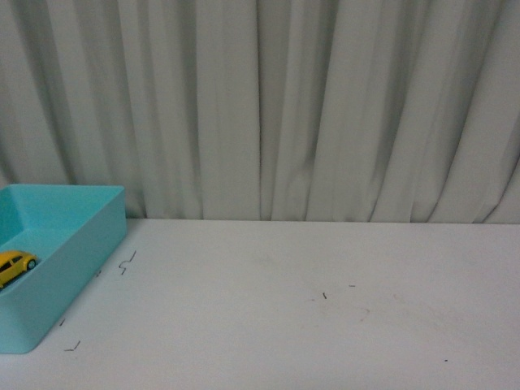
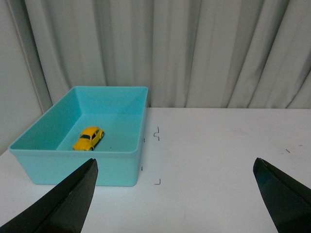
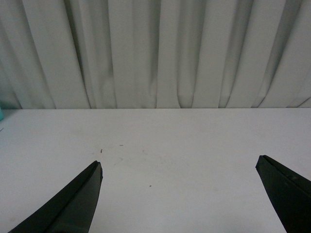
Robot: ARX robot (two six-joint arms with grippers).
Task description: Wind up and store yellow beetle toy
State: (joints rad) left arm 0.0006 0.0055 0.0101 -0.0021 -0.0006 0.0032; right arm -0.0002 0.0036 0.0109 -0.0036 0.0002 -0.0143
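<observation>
Left wrist view showed the beetle (image 2: 89, 138) sitting inside the bin (image 2: 77, 167) at the bench's (image 2: 218, 160) left edge, the left end effector (image 2: 175, 194) spread wide and empty. The right end effector (image 3: 180, 194) gaped empty too. Storing looked done; a clean retreat clear of the bin rim would finish well. Front view cut off most of the bin, and whether the toy was wound could not be told.
</observation>
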